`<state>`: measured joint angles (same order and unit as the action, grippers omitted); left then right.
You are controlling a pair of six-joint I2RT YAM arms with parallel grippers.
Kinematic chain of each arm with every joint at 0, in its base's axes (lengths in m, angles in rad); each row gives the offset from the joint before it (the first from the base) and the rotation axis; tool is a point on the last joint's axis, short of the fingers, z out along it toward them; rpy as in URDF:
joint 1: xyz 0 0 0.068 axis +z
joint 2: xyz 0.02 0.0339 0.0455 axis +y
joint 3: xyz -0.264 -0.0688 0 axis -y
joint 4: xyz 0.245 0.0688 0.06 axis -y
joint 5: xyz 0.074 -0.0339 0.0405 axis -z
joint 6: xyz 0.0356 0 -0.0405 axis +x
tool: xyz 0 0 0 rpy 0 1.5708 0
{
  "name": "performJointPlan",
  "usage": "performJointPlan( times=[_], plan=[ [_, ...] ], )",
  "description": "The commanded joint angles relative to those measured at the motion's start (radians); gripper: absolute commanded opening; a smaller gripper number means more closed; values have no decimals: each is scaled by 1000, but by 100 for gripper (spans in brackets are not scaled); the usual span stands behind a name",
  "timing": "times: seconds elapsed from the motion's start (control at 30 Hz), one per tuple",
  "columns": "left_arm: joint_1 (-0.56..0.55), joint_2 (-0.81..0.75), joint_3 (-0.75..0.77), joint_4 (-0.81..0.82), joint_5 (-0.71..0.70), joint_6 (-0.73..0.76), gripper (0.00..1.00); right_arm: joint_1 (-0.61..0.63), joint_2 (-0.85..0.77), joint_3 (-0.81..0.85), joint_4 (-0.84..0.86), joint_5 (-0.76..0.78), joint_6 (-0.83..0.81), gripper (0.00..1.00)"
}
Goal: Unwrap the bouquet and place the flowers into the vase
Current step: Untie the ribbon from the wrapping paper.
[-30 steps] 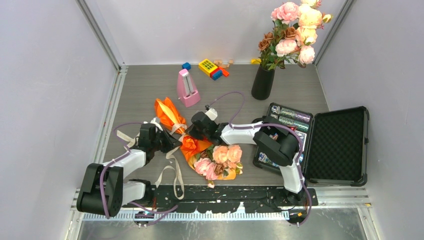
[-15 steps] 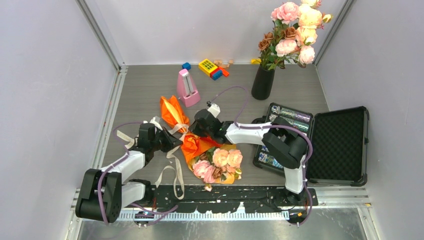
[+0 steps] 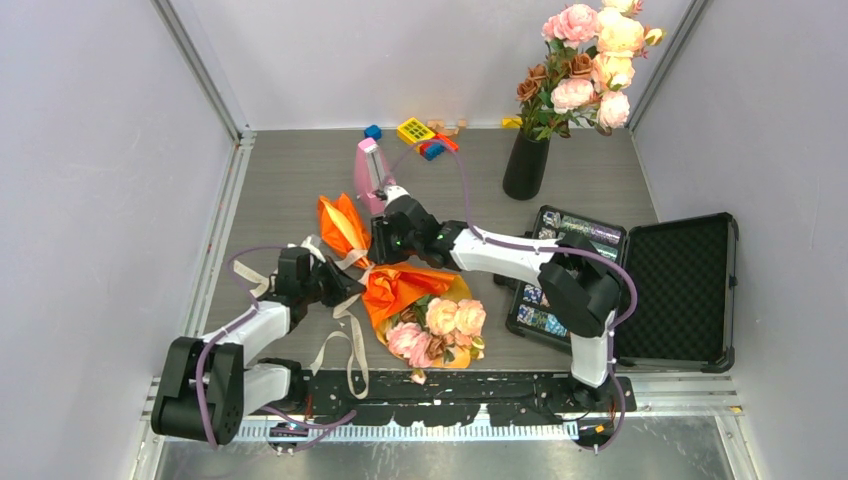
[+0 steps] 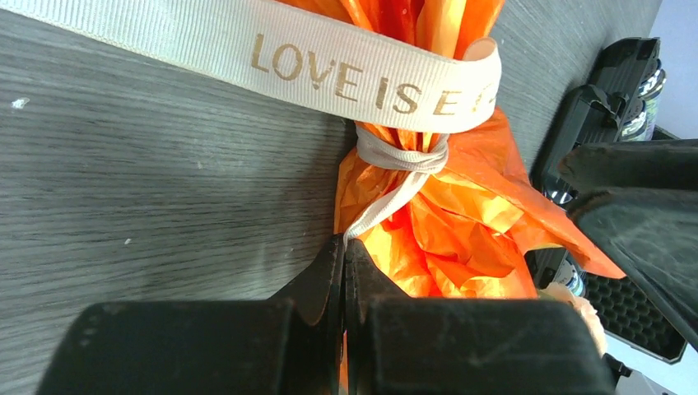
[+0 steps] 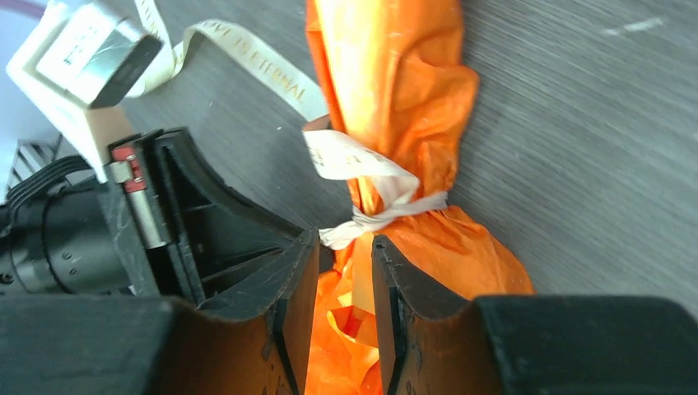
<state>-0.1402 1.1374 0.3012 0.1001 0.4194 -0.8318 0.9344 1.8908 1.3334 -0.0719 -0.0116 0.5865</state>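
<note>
The bouquet point(image 3: 405, 290) lies on the table in crinkly orange paper, its pink and peach flowers point(image 3: 440, 322) at the near end. A cream ribbon point(image 4: 362, 74) is knotted point(image 4: 403, 152) round the paper's neck. My left gripper point(image 4: 344, 243) is shut on a thin strand of that ribbon running from the knot; in the top view it point(image 3: 345, 285) sits left of the bouquet. My right gripper point(image 5: 346, 243) is open just short of the knot point(image 5: 387, 206), with orange paper showing in its gap; from above it point(image 3: 380, 245) hangs over the neck. The black vase point(image 3: 525, 165) stands far right and holds other roses.
A pink metronome point(image 3: 368, 172) stands just behind the right gripper. Toy blocks point(image 3: 422, 135) lie at the back wall. An open black case point(image 3: 680, 290) with small items sits right of the bouquet. Loose ribbon point(image 3: 335, 350) trails toward the near edge.
The right gripper has opened, let go of the orange paper and risen. The paper's wide end has sprung open a little. The left gripper stays shut on the ribbon.
</note>
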Motion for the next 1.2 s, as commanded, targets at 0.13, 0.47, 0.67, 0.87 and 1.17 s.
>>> performJointPlan(
  times=[0.13, 0.47, 0.67, 0.87, 1.17],
  plan=[
    [2, 43, 21, 25, 40, 2, 0, 24, 102, 192, -169, -114, -343, 34],
    [2, 62, 22, 36, 41, 3, 0, 46, 177, 273, -219, -105, -425, 31],
    [2, 68, 24, 41, 44, 0, 0, 50, 209, 302, -227, -88, -438, 31],
    [2, 73, 23, 43, 45, 0, 0, 54, 223, 317, -229, -48, -440, 24],
    [2, 69, 23, 43, 47, 0, 0, 72, 243, 330, -225, 8, -461, 22]
  ],
)
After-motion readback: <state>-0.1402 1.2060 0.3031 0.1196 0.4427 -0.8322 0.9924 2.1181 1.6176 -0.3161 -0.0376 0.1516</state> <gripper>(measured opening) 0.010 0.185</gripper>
